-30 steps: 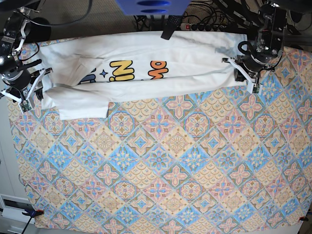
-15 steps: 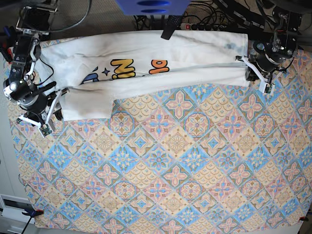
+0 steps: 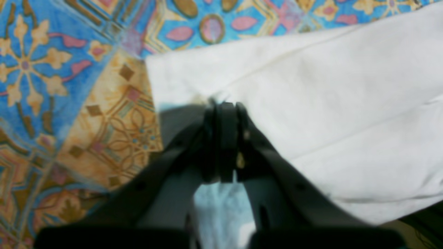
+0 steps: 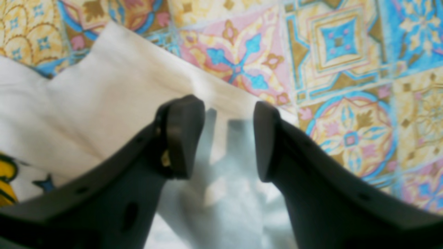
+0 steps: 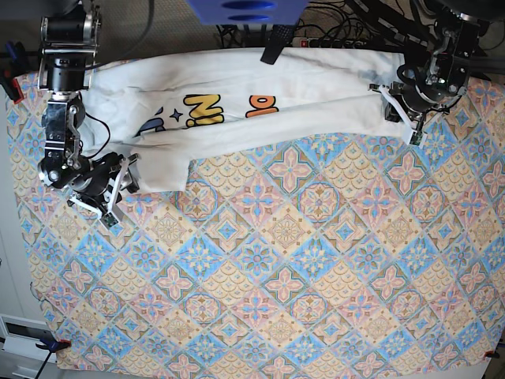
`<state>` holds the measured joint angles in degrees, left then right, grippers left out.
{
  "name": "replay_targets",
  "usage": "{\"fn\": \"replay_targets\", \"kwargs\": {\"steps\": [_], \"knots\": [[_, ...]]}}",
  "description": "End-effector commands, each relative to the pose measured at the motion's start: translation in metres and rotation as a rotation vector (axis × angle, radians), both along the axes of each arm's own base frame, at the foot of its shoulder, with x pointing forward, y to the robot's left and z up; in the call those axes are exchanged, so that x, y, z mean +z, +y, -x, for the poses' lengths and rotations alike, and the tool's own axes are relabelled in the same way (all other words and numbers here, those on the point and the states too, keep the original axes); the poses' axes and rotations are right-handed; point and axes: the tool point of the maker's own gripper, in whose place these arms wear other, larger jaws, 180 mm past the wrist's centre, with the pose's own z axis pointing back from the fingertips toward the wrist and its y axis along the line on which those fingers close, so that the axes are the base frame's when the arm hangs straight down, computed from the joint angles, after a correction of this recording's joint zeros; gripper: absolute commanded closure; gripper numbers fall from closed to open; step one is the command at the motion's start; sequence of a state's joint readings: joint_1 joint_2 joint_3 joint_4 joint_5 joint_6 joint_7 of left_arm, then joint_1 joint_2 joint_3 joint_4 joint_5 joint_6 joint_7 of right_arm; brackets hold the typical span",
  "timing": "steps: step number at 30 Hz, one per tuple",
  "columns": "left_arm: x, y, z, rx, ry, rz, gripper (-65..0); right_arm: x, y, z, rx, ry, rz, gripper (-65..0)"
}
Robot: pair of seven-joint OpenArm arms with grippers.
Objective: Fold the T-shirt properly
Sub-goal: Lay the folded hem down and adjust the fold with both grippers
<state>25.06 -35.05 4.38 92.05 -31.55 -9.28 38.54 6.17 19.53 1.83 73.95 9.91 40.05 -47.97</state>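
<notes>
The T-shirt [image 5: 260,110] lies folded in a long band along the bench's [image 5: 300,300] 12 o'clock edge. The left hand [image 5: 397,113], pressed together, pinches the shirt's 3 o'clock corner. The right hand [image 5: 110,185], spread, hangs over the 9 o'clock sleeve edge. Bare patterned cloth [image 5: 260,260] stretches toward 6 o'clock.

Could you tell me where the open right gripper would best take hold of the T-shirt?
Probably the sleeve's free hem corner, where the T-shirt lies flat on the patterned cloth. The right gripper hangs open just above it; come straight down astride the edge, one jaw off the fabric.
</notes>
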Motion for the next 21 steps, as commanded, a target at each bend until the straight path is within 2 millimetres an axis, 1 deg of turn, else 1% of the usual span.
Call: {"fn": "replay_targets", "kwargs": {"steps": [1,3,6,7,10,14,18,21], "knots": [[0.008,0.004,-0.008,-0.007,-0.031,-0.008,-0.6,0.01,-0.007,-0.015,-0.014,-0.039,-0.009,-26.8],[0.008,0.005,-0.008,-0.006,-0.032,-0.009,-0.6,0.002,-0.011,-0.017,-0.038,-0.024,-0.033,-26.8],[0.008,0.005,-0.008,-0.006,-0.032,-0.009,-0.6,-0.005,-0.016,-0.025,-0.069,-0.024,-0.061,-26.8],[0.008,0.005,-0.008,-0.006,-0.032,-0.009,-0.6,-0.006,-0.023,-0.026,-0.076,-0.023,-0.05,-26.8],[0.008,0.005,-0.008,-0.005,-0.032,-0.008,-0.6,-0.011,-0.033,-0.03,-0.077,-0.024,-0.011,-26.8],[0.008,0.005,-0.008,-0.005,-0.032,-0.008,-0.6,-0.018,-0.038,-0.028,-0.084,-0.018,-0.002,-26.8],[0.008,0.005,-0.008,-0.004,-0.033,-0.008,-0.6,-0.021,-0.051,-0.026,-0.143,-0.022,-0.027,-26.8],[0.009,0.005,-0.009,-0.003,-0.034,-0.007,-0.6,-0.024,-0.052,-0.029,-0.159,-0.015,-0.045,-29.4]]}}
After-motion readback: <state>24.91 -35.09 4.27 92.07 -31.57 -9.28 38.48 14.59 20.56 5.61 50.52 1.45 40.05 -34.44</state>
